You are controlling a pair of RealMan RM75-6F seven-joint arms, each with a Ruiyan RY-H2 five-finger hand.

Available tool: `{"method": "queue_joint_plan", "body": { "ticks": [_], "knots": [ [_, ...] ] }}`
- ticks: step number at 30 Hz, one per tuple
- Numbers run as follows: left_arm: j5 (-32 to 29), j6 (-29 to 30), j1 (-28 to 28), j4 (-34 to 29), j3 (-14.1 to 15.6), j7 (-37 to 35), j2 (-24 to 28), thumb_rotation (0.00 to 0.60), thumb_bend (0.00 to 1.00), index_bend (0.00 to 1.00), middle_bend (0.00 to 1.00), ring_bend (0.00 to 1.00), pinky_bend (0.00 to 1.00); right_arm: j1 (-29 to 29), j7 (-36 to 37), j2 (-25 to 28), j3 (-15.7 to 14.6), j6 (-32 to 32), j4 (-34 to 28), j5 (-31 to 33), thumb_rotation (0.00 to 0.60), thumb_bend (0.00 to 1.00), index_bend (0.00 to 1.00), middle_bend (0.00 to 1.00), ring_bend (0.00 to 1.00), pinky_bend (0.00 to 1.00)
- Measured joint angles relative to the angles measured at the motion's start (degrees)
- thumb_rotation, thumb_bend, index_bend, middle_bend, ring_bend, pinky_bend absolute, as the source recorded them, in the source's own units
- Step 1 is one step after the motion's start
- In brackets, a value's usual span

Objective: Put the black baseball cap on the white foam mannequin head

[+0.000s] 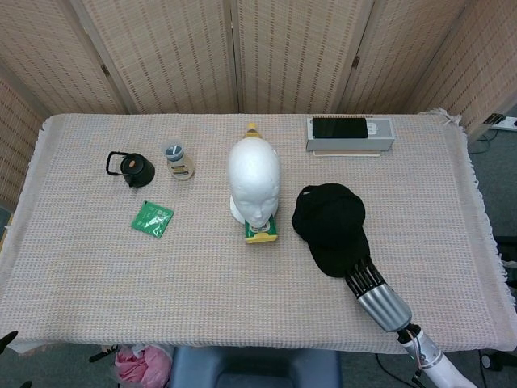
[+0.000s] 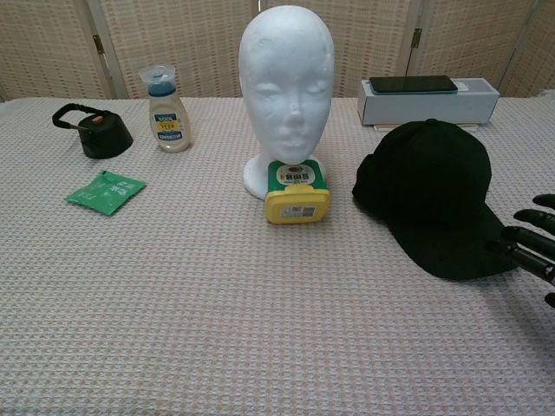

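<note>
The black baseball cap (image 1: 330, 227) (image 2: 436, 196) lies on the table right of centre, its brim toward the near edge. The white foam mannequin head (image 1: 254, 179) (image 2: 287, 85) stands upright at the middle, bare. My right hand (image 1: 374, 294) (image 2: 533, 245) is low over the table just in front of the brim, its dark fingers spread and reaching the brim's edge, holding nothing. Whether the fingertips touch the brim is unclear. My left hand is out of both views but for fingertips at the head view's bottom-left corner.
A yellow tub (image 2: 297, 191) sits in front of the mannequin's base. A small bottle (image 2: 169, 112), a black lidded pot (image 2: 98, 133) and a green packet (image 2: 105, 191) lie to the left. A white box with a phone on top (image 1: 349, 133) stands at the back right.
</note>
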Motion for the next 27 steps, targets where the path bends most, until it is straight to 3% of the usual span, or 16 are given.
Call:
{"method": "queue_joint_plan", "body": {
  "ticks": [27],
  "knots": [
    [-2.24,0.86,0.54,0.87,-1.02,-2.82,1.34,0.600,0.07,0.20,0.06,0.04,0.14,4.23,2.54,-9.19,-1.58,-5.07,8.41,7.89,0.600,0.15,0.30,0.34,0.28,0.25]
  ]
}}
